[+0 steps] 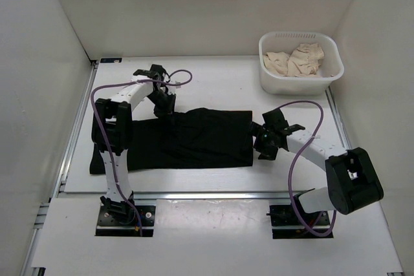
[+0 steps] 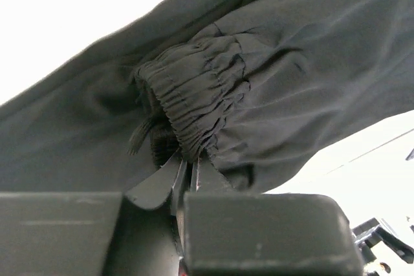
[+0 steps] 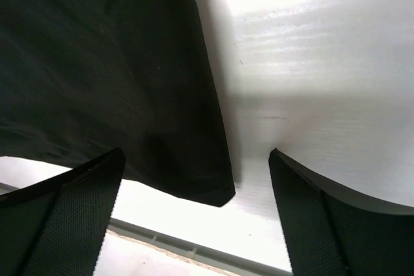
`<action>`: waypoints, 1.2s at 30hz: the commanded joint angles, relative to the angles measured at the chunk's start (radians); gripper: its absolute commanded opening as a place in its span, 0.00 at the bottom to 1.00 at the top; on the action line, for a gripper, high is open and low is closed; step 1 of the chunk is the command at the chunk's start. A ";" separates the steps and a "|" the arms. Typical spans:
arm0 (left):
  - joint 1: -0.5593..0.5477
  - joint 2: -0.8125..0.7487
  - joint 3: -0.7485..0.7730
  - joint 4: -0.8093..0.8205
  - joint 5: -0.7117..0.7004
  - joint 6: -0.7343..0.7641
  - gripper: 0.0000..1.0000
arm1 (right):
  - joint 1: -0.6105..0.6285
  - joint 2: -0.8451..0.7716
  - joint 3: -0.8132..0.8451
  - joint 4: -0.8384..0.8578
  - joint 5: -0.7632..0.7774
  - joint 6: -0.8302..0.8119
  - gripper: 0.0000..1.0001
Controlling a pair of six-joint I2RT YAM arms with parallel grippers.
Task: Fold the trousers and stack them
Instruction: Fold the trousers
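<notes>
1. One pair of plain black soft-fabric trousers (image 1: 200,140) lies stretched out as a long flat band across the middle of the white worktop (image 1: 213,82), running from the left arm to the right arm.
2. The left claw (image 1: 167,109) is clamped shut on a gathered elastic band (image 2: 194,95) at the far edge of the trousers. I cannot tell whether that band is a cuff or the waist.
3. The right claw (image 1: 262,139) stands wide open and holds nothing. It hovers just beside the right end of the trousers, and the near right corner of the cloth (image 3: 213,192) lies between its fingers in the wrist view.
4. As I judge it, the folding is at an early stage. The garment is flat and one grip is taken, but there is no compact fold or stacking yet.
5. Count: one pair of trousers, two claws, and one white plastic tub (image 1: 291,85) at the far right holding crumpled cream cloth (image 1: 297,59).
</notes>
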 commanded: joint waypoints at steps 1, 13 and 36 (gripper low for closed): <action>-0.001 -0.071 0.093 -0.134 -0.040 0.004 0.14 | -0.006 0.009 -0.033 0.043 -0.041 0.019 0.94; -0.025 -0.173 -0.179 -0.271 -0.161 0.004 0.14 | -0.037 0.000 -0.033 -0.001 -0.028 -0.011 0.00; 0.067 -0.146 -0.092 -0.156 -0.056 0.004 0.48 | -0.059 0.212 0.145 0.040 -0.104 -0.089 0.77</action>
